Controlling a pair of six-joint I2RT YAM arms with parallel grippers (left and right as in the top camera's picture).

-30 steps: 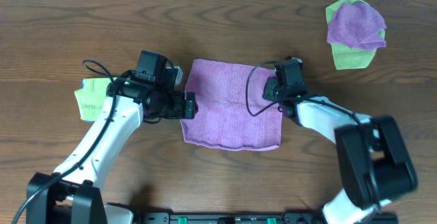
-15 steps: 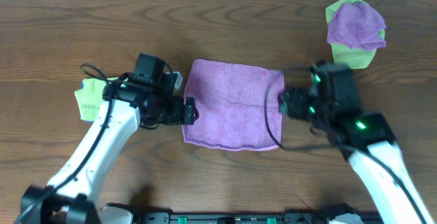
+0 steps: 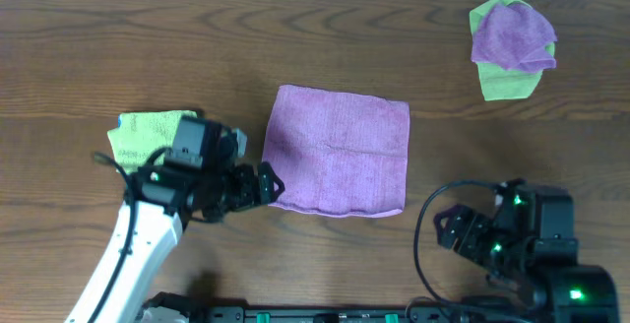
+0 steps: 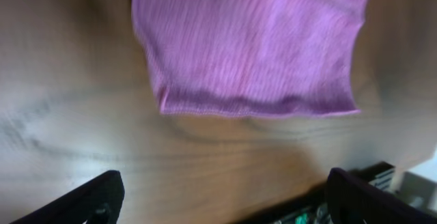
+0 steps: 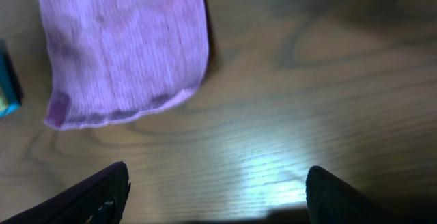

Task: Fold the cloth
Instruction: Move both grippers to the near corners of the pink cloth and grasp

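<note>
The purple cloth [image 3: 338,150] lies folded into a flat rectangle in the middle of the table; it also fills the top of the left wrist view [image 4: 252,43] and the upper left of the right wrist view [image 5: 123,46]. My left gripper [image 3: 264,185] is open just off the cloth's front-left corner, not touching it, with bare wood between its fingers [image 4: 89,198]. My right gripper [image 3: 455,232] is open near the table's front edge, well clear of the cloth, its fingers [image 5: 102,190] empty.
A green cloth [image 3: 146,138] lies left of the left arm. At the back right sits a crumpled purple cloth [image 3: 512,35] on a green one [image 3: 509,83]. The table's front edge runs just below both arms.
My right gripper opened, let go of the cloth's right edge and pulled back to the front right. My left gripper drew back towards the front from the cloth's left edge.
</note>
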